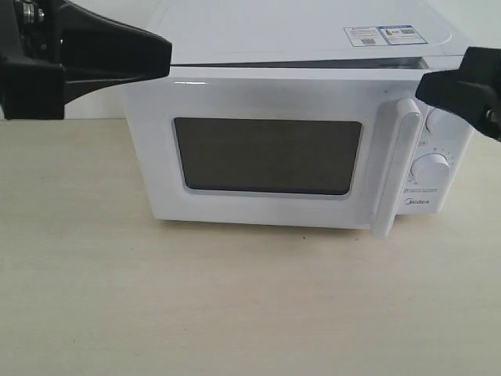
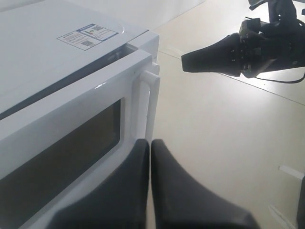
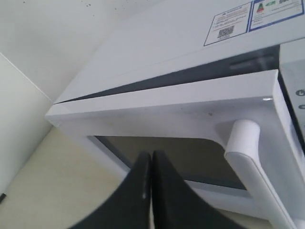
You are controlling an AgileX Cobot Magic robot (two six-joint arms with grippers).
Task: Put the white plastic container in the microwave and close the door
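Black and wedge-shaped, the left gripper (image 1: 163,52) hangs in the upper left of the exterior view, above the left end of the microwave (image 1: 258,31) and pointing across its top. In its own wrist view its two fingers (image 2: 136,167) lie pressed flat against each other with nothing between them. The microwave stands in the middle of the pale wood-grain table (image 1: 235,313), its white front facing the camera. The door (image 1: 258,98) fills most of that front and carries a dark window (image 1: 266,157). It is not quite closed: a thin dark gap runs along its top edge, narrow at the left corner and wider toward the handle side. Through the window nothing can be made out, so I cannot tell from these views where the white plastic container is. A printed sticker (image 1: 381,35) lies on the microwave's top near its right front corner. The long white bar handle (image 1: 395,168) stands upright at the door's right edge, just beside the control panel with its lower dial (image 1: 431,168) and its upper dial (image 1: 440,121). The right gripper (image 1: 427,84) comes in from the right edge, its tip near the top of the handle and in front of the upper dial. Its fingers (image 3: 138,186) are likewise closed tight together and empty.
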